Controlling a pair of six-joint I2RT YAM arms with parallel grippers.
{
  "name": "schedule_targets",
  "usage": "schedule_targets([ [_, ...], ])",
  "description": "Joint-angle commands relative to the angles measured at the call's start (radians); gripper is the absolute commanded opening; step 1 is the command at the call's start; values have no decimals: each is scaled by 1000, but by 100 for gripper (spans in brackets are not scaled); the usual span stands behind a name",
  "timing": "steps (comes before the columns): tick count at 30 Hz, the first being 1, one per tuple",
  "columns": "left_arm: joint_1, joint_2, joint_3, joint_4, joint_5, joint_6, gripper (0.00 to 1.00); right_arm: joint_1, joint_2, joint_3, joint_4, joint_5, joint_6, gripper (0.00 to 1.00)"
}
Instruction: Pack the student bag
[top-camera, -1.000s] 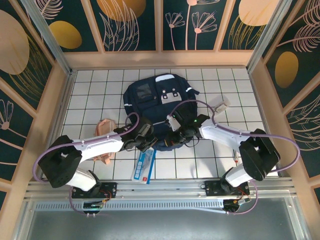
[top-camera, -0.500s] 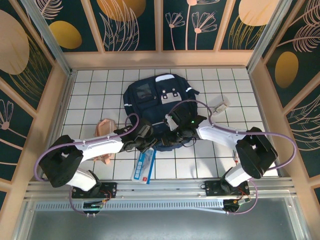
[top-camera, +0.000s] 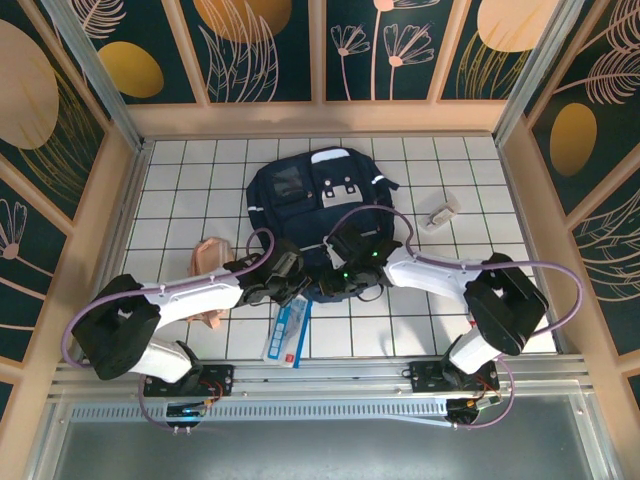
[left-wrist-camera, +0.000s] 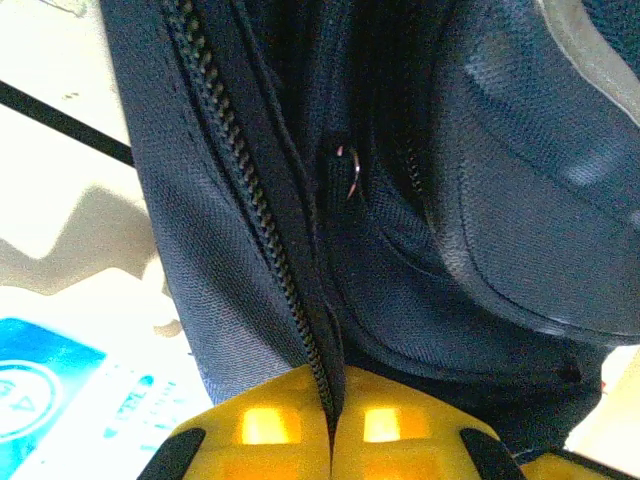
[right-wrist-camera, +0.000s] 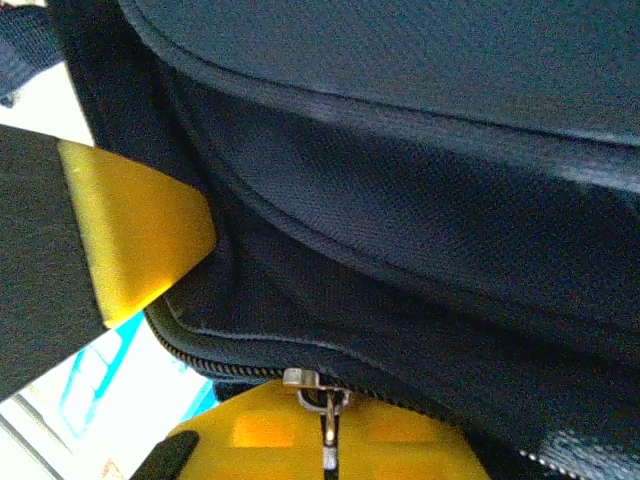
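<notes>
On table (top-camera: 180, 190) | one student bag (top-camera: 315, 195) | left pincer (left-wrist-camera: 332, 425), right pincer (right-wrist-camera: 325, 445): both clamped on its zipper (left-wrist-camera: 250, 210)

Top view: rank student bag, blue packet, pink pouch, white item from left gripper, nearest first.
1. student bag: its near edge is clamped in the left gripper.
2. blue packet: just behind, toward the bases.
3. pink pouch: left side.
4. white item: far right.

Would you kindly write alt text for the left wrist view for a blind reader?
The left pincer, its yellow fingers pressed together, pinches the navy student bag at its zipper edge. A blue-and-white packet lies on the white tiled table to the left.
</notes>
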Motion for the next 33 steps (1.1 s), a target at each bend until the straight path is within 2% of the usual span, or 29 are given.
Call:
schedule_targets([
  [1, 0, -23, -21, 28, -34, -11, 0, 10, -44, -17, 24, 67, 29, 0],
  [7, 1, -74, -46, 20, -123, 10, 0, -19, -104, 27, -89, 73, -6, 0],
  [10, 10, -94, -36, -30, -194, 73, 0, -72, -127, 33, -161, 8, -58, 0],
  [16, 127, -148, -23, -72, -191, 217, 0, -156, -135, 30, -347, 31, -167, 0],
  [18, 177, -176, -27, -73, -189, 254, 0, -182, -146, 16, -356, -14, -176, 0],
  [21, 243, -201, -13, -81, -191, 316, 0, -185, -156, 6, -348, -6, -170, 0],
  [26, 329, -178, 44, -128, -182, 431, 0, -183, -154, 6, -329, -38, -163, 0],
  [27, 338, -169, 52, -133, -172, 448, 8, -182, -154, 6, -319, -54, -170, 0],
  [28, 340, -159, 60, -143, -168, 451, 27, -181, -154, 7, -310, -66, -175, 0],
  [29, 339, -150, 70, -163, -160, 445, 39, -179, -154, 10, -302, -79, -181, 0],
  [31, 340, -135, 80, -188, -80, 415, 50, -174, -154, 14, -282, -113, -195, 0],
  [33, 334, -140, 60, -190, 5, 350, 53, -172, -156, 15, -243, -176, -208, 0],
])
